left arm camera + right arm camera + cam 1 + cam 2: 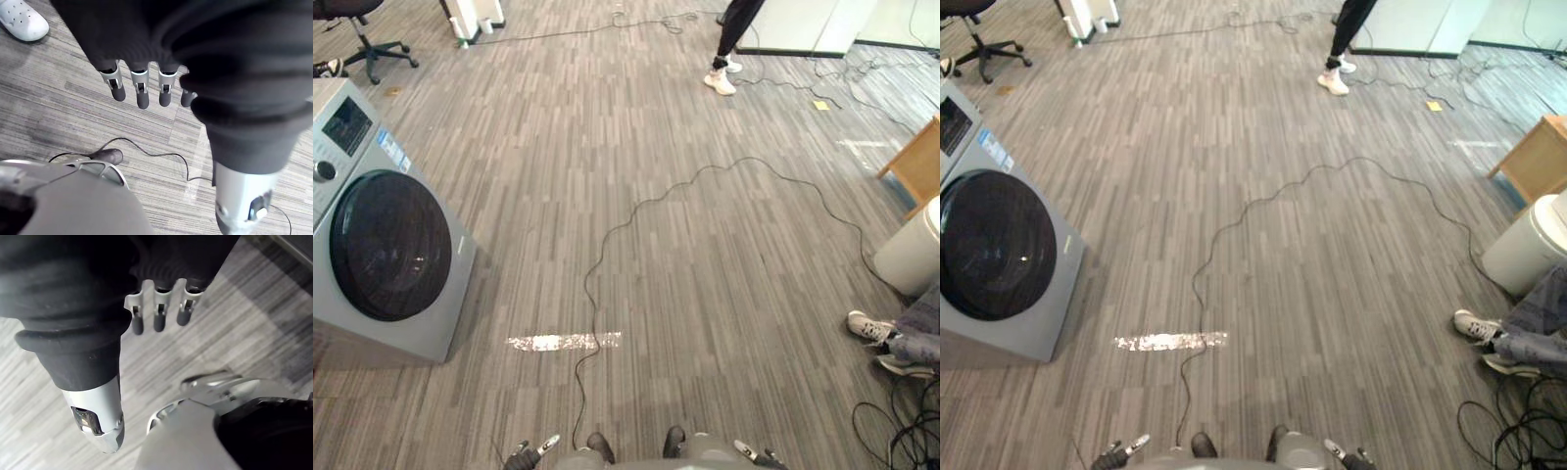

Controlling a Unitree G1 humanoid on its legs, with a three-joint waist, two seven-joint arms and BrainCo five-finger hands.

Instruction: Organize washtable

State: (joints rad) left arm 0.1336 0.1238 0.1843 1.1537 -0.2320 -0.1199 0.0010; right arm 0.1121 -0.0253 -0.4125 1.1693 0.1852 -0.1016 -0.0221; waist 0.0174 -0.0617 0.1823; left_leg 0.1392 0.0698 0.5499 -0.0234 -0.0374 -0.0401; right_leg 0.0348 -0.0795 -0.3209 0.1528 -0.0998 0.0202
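Hanging low over grey striped carpet floor (705, 274): left hand (142, 90), right hand (157, 313), fingers straight, nothing held. Grey front-loading washing machine (382, 245) far left; light wooden table corner (918, 162) far right.

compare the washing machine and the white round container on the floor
The washing machine is grey and boxy with a dark round door; the white container is rounded. The washing machine stands at the robot's left, the white container at its right, beside wooden furniture. The washing machine looks larger than the white container. Both stand on the striped floor.
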